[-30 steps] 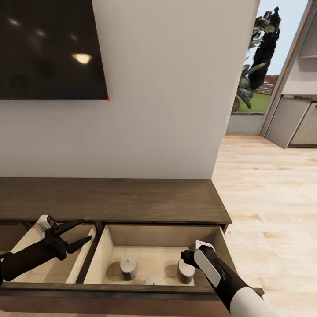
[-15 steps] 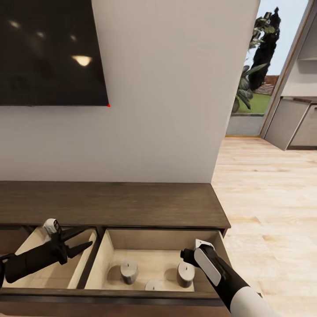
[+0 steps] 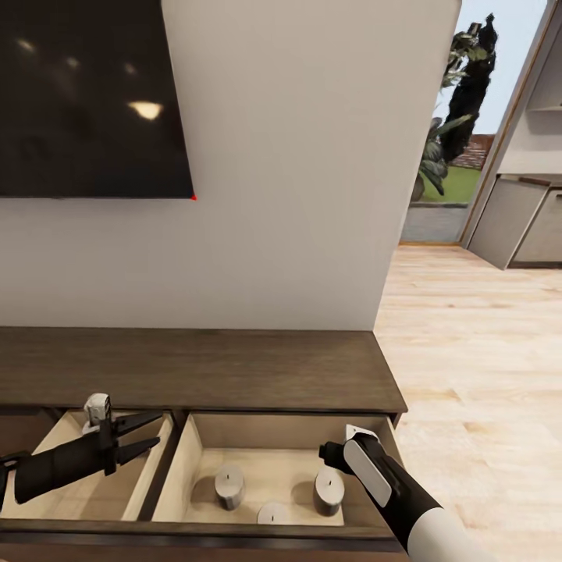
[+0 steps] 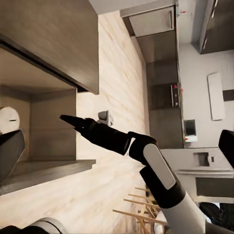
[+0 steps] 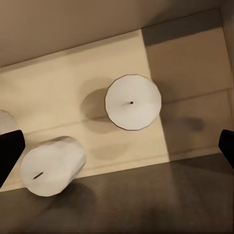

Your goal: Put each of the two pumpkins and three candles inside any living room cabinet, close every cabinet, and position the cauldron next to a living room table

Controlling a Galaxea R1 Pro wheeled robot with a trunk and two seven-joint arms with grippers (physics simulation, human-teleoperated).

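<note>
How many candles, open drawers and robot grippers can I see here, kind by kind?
Candles: 3, in the right drawer: left, front, right
Open drawers: 2: left, right
Grippers: 2: left gripper, right gripper
Total: 7

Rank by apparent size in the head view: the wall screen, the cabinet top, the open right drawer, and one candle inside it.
1. Wall screen, cut off by the frame edge, so its lead over the next is unsure.
2. Cabinet top.
3. Open right drawer.
4. Candle, smallest by far.
</note>
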